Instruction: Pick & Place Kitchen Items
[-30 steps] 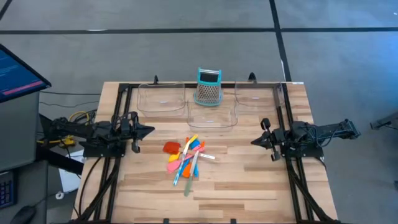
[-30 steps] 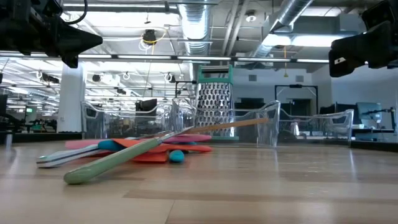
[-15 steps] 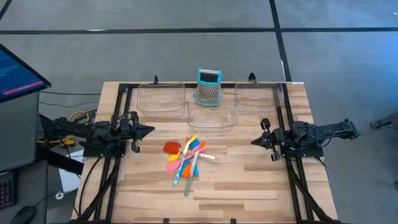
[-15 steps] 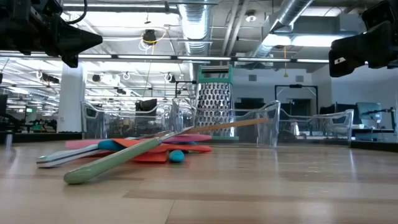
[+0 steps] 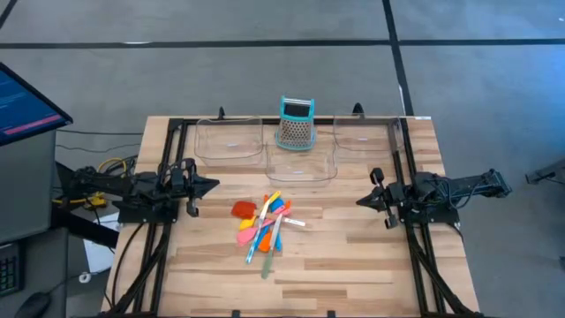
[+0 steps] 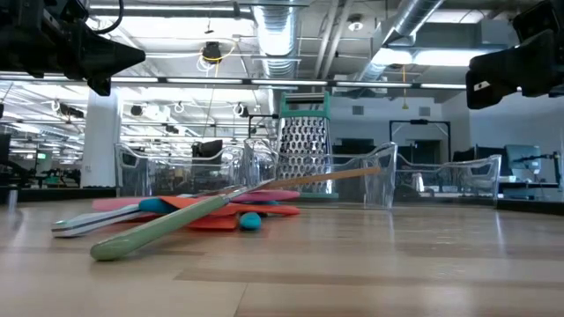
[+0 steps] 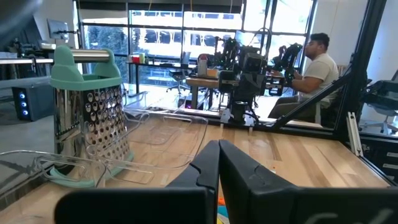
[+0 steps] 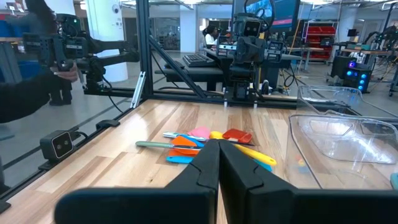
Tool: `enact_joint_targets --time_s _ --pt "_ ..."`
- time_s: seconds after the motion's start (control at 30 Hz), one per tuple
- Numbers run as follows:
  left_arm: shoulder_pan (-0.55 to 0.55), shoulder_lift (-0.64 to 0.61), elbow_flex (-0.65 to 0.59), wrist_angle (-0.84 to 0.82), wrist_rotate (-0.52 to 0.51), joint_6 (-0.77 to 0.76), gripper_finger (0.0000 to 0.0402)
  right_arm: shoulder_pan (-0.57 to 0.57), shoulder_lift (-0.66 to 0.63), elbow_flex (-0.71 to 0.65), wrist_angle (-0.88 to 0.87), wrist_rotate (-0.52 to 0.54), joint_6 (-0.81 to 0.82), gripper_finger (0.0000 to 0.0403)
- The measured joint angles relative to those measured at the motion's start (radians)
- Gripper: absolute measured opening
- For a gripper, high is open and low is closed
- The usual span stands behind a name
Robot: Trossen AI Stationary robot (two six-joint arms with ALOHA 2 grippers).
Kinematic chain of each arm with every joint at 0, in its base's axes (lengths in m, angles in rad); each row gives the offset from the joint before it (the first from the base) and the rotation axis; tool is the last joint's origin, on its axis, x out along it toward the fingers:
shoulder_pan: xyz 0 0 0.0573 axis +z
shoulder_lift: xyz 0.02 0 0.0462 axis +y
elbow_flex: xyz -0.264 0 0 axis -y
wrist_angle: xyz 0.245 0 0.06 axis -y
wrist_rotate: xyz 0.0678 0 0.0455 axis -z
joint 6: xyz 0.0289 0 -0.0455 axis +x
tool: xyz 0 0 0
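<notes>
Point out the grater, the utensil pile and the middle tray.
Grater (image 5: 297,131), high view, on its perforated metal body.
Utensil pile (image 5: 263,223), high view, on the pile's middle.
Middle tray (image 5: 301,174), high view, on its near rim.

Grey floor (image 5: 265,79) all around the wooden table (image 5: 353,265), crossed by dark seams. Overhead, silver ducts (image 6: 273,31) and pipes run along an open ceiling. Big windows (image 7: 168,43) glow with daylight. Desks crowded with equipment (image 8: 205,59) fill the room, and a person (image 7: 314,62) sits at one.

Overhead, table-level and two facing wrist cameras all share the utensil pile (image 5: 262,223).
</notes>
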Motion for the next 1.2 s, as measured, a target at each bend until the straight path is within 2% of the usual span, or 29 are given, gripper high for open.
enact_joint_targets --time_s 0.6,0.97,1.2 --pt "0.0 0.0 0.0 0.032 0.0 0.0 0.0003 0.0 0.0 0.0 0.0 0.0 0.0 0.0" --pt "0.0 0.0 0.0 0.25 0.002 -0.012 0.0003 0.0 0.0 0.0 0.003 0.0 0.0 0.0" --pt "0.0 0.042 0.002 0.359 0.092 -0.026 0.0003 0.0 0.0 0.0 0.005 0.0 0.0 0.0"
